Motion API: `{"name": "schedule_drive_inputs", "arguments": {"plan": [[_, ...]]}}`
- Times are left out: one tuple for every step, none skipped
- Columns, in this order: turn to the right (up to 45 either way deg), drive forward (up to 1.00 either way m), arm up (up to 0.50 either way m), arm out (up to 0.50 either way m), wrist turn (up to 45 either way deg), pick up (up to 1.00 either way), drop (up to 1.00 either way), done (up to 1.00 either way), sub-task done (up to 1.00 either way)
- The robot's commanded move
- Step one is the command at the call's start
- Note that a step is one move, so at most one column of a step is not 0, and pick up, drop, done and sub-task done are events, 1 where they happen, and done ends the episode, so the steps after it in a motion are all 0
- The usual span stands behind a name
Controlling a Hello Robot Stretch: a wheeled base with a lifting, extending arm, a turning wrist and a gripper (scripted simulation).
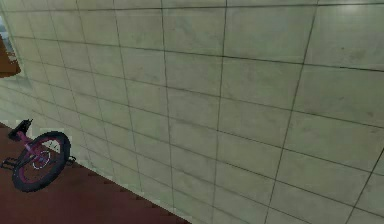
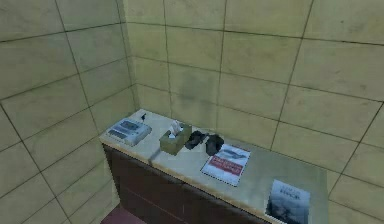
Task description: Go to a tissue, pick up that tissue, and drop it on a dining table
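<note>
Gripper state: I can't tell from my feeds. Arm side view: a white tissue (image 2: 175, 128) pokes from a tan box (image 2: 174, 143) on a pale-topped cabinet (image 2: 258, 180) by the tiled wall (image 2: 250, 70), btw a grey device (image 2: 130, 129) at left and two dark items (image 2: 204, 142) at right. Two printed sheets (image 2: 227, 163) lie further right. Fwd view: a purple wheeled thing (image 1: 38, 158) at lower left, on dark red floor (image 1: 70, 200).

1. A pale worktop (image 2: 258, 182) is running along the tiled wall (image 2: 250, 70) in the arm side view.
2. A grey flat device (image 2: 129, 129) is lying at its left end, with a tissue box (image 2: 175, 138) sitting near it.
3. Two dark things (image 2: 196, 140), a magazine (image 2: 226, 163) and a booklet (image 2: 288, 200) are lying farther right.
</note>
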Motion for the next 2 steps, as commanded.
{"name": "schedule_drive_inputs", "arguments": {"plan": [[0.0,0.0,0.28,0.0,0.0,0.0,0.0,0.0,0.0],[0.0,0.0,0.0,0.48,0.0,0.0,0.0,0.0,0.0]]}}
